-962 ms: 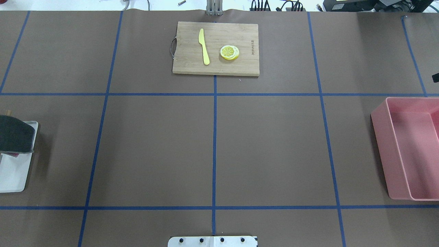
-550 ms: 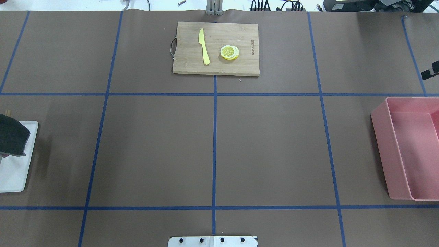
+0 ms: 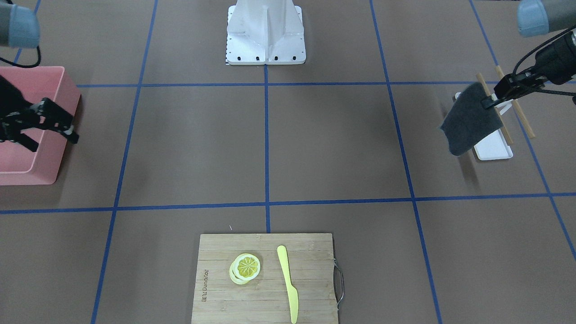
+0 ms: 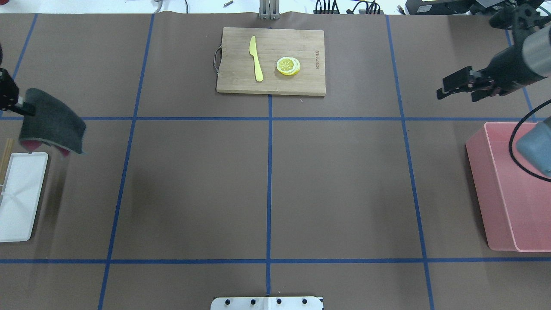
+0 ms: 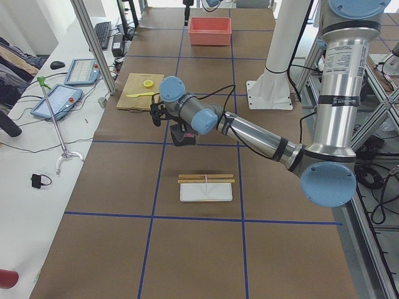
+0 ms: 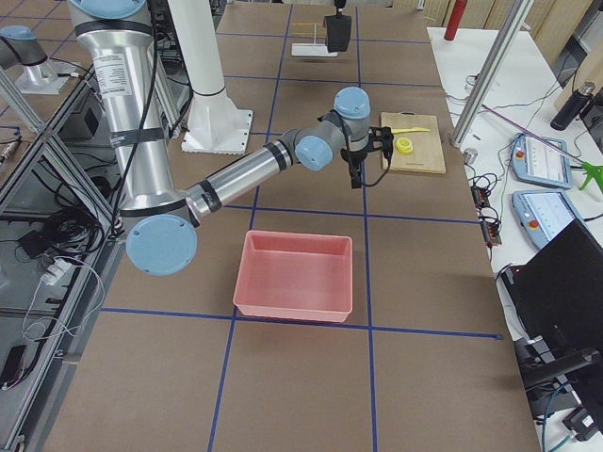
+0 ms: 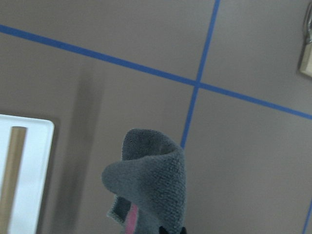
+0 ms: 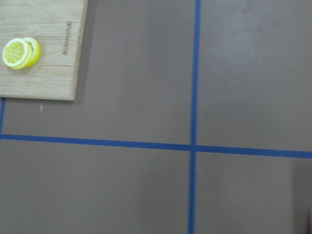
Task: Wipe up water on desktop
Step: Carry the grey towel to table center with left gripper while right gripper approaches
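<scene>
The desktop (image 4: 344, 185) is a brown tabletop divided by blue tape lines; I make out no water on it. My left gripper (image 4: 15, 103) is shut on a dark grey cloth (image 4: 51, 125) with a pink underside. It holds the cloth in the air past the far end of a white tray (image 4: 21, 198). The cloth also shows in the front view (image 3: 470, 119), in the left wrist view (image 7: 151, 180) and in the left side view (image 5: 182, 134). My right gripper (image 4: 454, 90) is open and empty, hovering beyond the pink bin (image 4: 512, 189); it also shows in the front view (image 3: 54, 144).
A bamboo cutting board (image 4: 271, 84) at the far middle carries a yellow knife (image 4: 256, 58) and lemon slices (image 4: 288, 66). Two wooden sticks (image 3: 517, 105) run lengthwise above the white tray. The robot's base plate (image 4: 267, 303) is at the near edge.
My left gripper has lifted the cloth off the white tray and carried it farther away and inward. My right gripper has come into view from the right edge, moving inward.
</scene>
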